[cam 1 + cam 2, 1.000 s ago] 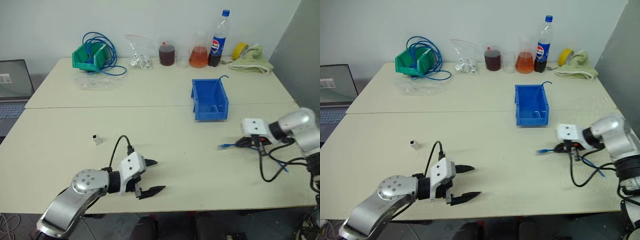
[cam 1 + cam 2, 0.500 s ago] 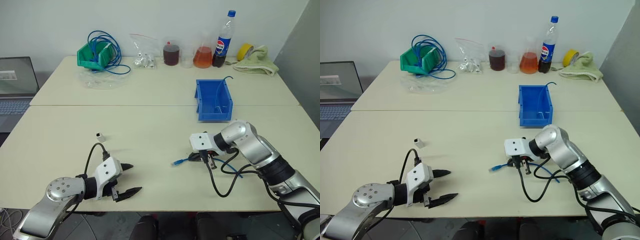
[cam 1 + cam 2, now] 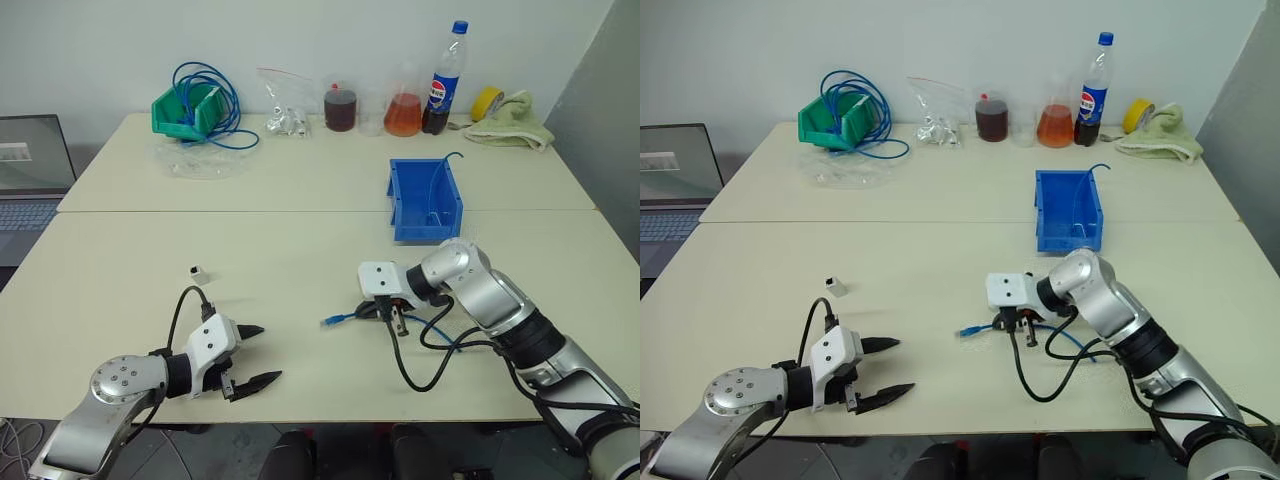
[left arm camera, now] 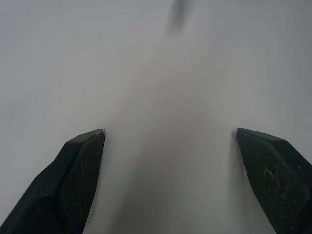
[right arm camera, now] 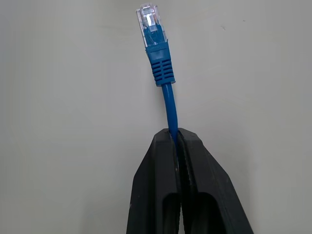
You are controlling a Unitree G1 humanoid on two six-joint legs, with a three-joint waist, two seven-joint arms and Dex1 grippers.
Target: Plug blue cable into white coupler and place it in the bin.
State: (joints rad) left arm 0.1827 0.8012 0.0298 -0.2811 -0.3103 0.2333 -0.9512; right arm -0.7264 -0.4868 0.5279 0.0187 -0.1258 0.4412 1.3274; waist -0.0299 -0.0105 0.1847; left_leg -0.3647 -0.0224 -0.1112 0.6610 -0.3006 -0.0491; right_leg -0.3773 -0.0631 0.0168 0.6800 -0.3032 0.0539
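My right gripper (image 3: 366, 311) is shut on the blue cable (image 5: 168, 102) just behind its clear plug (image 5: 149, 16), which sticks out past the fingertips toward my left. The plug end (image 3: 332, 320) hangs just over the middle of the table, and the rest of the strand (image 3: 440, 335) trails off under my right arm. The tiny white coupler (image 3: 198, 271) sits on the table at the left. My left gripper (image 3: 254, 355) stands open near the front edge, empty, a little short of the coupler. The blue bin (image 3: 425, 200) stands behind my right arm.
A green bin (image 3: 183, 108) with a coil of blue cable, a clear bag (image 3: 281, 110), jars, a cola bottle (image 3: 438, 80), yellow tape and a green cloth (image 3: 510, 110) line the table's back edge. A laptop (image 3: 30, 165) is at the far left.
My right arm has swung left across the table with the cable, bringing the plug from the right side to the middle. My left gripper moved left and stayed open.
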